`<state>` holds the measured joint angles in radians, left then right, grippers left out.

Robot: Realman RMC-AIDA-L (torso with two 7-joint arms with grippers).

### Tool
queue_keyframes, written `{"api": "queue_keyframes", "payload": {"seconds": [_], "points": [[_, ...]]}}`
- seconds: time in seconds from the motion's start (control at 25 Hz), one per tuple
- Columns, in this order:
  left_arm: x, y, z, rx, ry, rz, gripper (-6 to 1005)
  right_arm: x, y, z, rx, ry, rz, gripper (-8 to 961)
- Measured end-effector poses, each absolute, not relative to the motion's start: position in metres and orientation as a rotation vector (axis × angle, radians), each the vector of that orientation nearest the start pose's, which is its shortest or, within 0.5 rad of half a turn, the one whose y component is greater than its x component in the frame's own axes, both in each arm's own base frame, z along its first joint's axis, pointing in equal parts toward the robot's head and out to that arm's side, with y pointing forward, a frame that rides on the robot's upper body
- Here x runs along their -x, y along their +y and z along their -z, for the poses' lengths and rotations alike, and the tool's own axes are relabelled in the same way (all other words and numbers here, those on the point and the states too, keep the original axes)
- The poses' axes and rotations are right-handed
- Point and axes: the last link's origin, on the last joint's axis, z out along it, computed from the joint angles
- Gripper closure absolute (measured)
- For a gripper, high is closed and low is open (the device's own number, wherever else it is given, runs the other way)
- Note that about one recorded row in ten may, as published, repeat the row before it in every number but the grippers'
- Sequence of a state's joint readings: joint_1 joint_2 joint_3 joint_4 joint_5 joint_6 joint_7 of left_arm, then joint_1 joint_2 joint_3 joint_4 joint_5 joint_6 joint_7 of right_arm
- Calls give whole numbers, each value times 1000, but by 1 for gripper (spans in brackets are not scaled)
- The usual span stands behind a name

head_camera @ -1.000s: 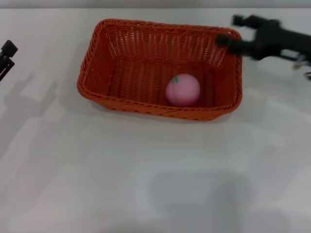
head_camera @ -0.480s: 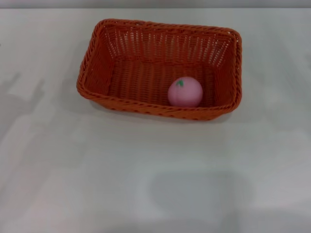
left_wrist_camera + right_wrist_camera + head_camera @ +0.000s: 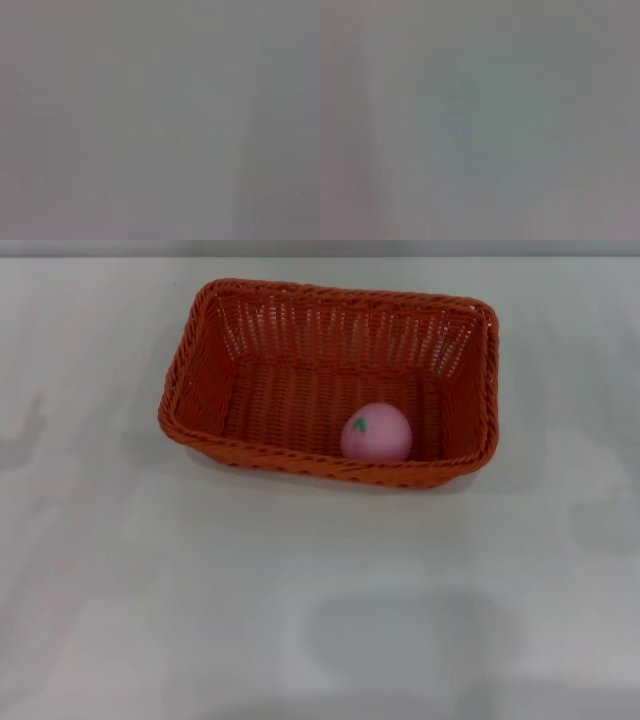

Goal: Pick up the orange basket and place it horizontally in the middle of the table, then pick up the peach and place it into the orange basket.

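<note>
The orange basket (image 3: 330, 380) lies lengthwise across the far middle of the white table (image 3: 320, 600) in the head view. Inside it, toward its front right corner, rests the pink peach (image 3: 376, 432) with its green stem mark facing up and left. Neither gripper shows in the head view. Both wrist views show only a plain grey surface, with no fingers and none of the task's objects.
White tabletop surrounds the basket on all sides, with faint shadows at the far left (image 3: 30, 430) and right (image 3: 610, 520) edges.
The right gripper, near the basket's far right corner a second ago, has left the view, as has the left gripper at the left edge. The peach has rolled slightly in the basket.
</note>
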<state>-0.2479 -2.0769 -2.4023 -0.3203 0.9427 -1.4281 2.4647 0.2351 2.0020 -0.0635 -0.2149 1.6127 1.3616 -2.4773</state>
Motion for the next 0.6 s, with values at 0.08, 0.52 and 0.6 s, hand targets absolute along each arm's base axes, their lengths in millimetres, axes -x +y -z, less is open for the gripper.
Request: {"api": "queue_keyframes", "payload": {"seconds": [0.08, 0.52, 0.6], "points": [[353, 281, -55, 1616, -497, 946, 282, -419, 246, -75, 1521, 661, -677, 96], [365, 275, -51, 1522, -534, 897, 285, -422, 239, -66, 1527, 636, -620, 96], [365, 275, -50, 1524, -531, 895, 286, -423, 237, -65, 1525, 639, -617, 96]]}}
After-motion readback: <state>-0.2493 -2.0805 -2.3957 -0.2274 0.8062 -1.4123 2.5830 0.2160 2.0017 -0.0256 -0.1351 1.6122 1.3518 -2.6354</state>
